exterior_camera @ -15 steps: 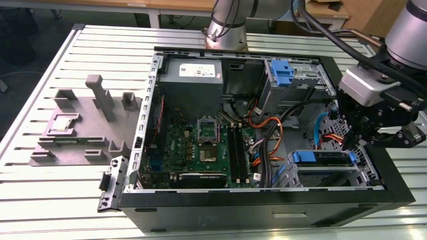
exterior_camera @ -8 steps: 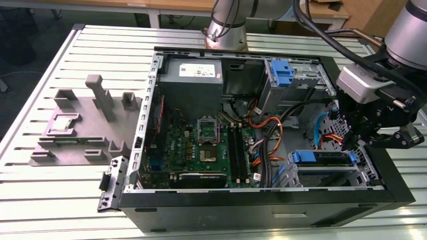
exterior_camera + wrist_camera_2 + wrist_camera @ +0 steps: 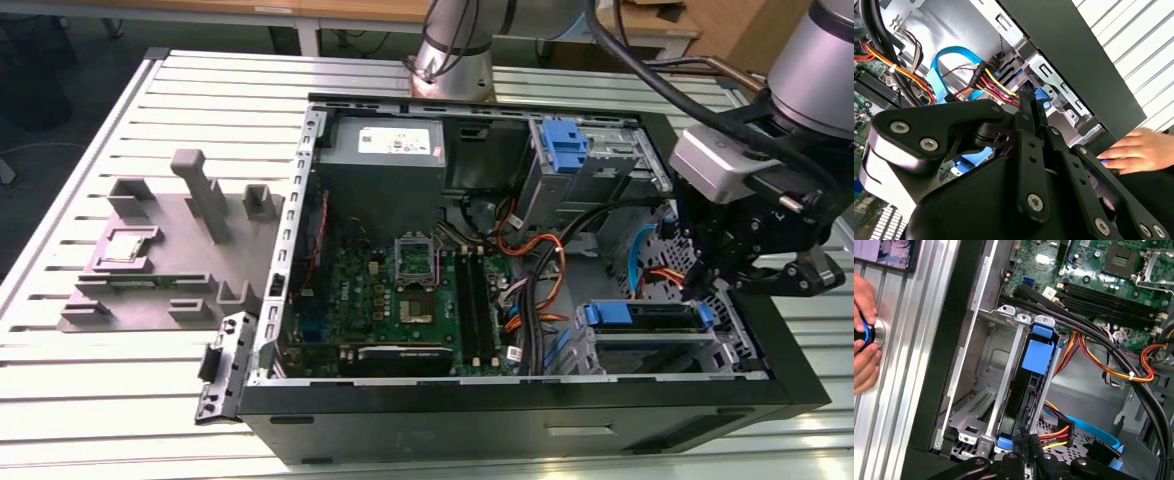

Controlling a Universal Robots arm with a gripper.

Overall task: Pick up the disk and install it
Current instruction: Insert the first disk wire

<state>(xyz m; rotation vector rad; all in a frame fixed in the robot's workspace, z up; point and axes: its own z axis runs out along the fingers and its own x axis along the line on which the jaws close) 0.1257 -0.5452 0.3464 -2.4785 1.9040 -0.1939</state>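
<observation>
The end effector (image 3: 761,268) is seen over the open computer case (image 3: 534,420), beside the drive cage (image 3: 654,345); its fingers are nearly closed. The disk (image 3: 1038,360), in its blue carrier, is seated in the cage. A hand (image 3: 863,335) rests on the bench (image 3: 80,400).

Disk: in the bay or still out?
In. The disk stands edge-on in the metal drive cage, its blue carrier tab at the cage mouth, in the first wrist view; full seating cannot be told.
</observation>
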